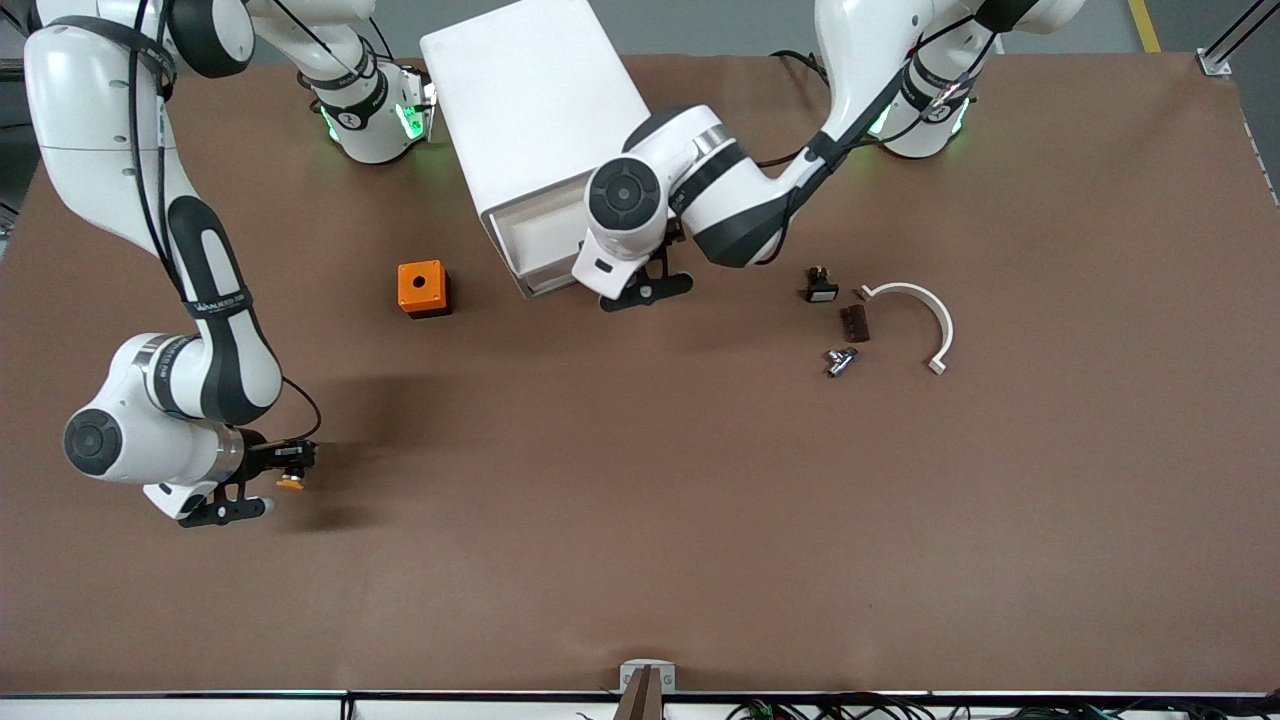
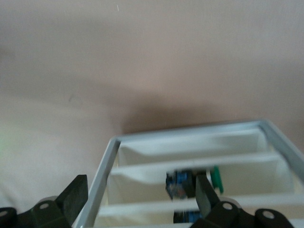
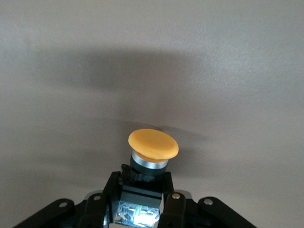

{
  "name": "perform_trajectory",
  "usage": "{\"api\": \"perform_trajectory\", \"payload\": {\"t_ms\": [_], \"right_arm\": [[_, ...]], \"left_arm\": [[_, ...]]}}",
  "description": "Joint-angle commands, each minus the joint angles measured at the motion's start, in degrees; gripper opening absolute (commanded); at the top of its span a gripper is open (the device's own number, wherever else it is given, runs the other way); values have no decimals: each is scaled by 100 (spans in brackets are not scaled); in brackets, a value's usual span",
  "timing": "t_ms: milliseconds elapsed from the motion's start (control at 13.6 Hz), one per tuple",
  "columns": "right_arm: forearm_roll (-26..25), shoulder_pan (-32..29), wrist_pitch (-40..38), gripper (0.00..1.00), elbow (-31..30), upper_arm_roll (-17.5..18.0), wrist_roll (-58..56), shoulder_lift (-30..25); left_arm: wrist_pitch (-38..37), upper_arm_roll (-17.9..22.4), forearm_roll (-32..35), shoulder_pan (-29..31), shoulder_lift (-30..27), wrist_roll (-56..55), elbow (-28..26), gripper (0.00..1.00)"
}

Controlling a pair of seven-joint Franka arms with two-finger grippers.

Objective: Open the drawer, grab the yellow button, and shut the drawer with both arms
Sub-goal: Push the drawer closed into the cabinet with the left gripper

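The right hand (image 1: pixel 290 470) pinches the button (image 3: pixel 153 145); it could slip out; the left hand (image 2: pixel 142 199), fingers apart at the drawer (image 2: pixel 190 142), might bump it.

cabinet (image 1: pixel 535 100): between the 2 arm bases, front facing the front camera
drawer (image 1: pixel 530 235): top of cabinet front, pulled out
left gripper (image 1: pixel 640 285): at the drawer front
cube (image 1: pixel 422 288): near cabinet, toward right arm's end
right gripper (image 1: pixel 290 470): over bare table (image 1: pixel 700 520), holding button (image 1: pixel 291 483)
small parts (image 1: pixel 845 325): cluster toward left arm's end, beside curved piece (image 1: pixel 925 320)
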Motion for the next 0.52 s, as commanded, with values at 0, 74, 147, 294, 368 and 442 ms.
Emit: {"api": "perform_trajectory", "payload": {"t_ms": [0, 74, 147, 294, 368, 442], "right_arm": [[78, 20, 56, 26, -29, -12, -114, 45], [87, 37, 47, 44, -12, -12, -71, 45], [78, 46, 39, 70, 15, -12, -53, 36], [122, 29, -14, 100, 32, -4, -79, -103], [122, 29, -23, 100, 32, 5, -105, -261], [122, 46, -58, 100, 32, 14, -106, -463]], "left_arm": [[-258, -289, -50, -6, -186, -127, -154, 100], [-328, -368, -50, -6, -186, -135, -154, 99], [-364, -465, -59, -6, -169, -162, -154, 100], [-364, -588, -76, -23, -125, -232, -154, 99], [-364, -615, -233, -49, -72, -241, -136, 100], [-364, -615, -374, -58, -63, -250, -145, 99]]}}
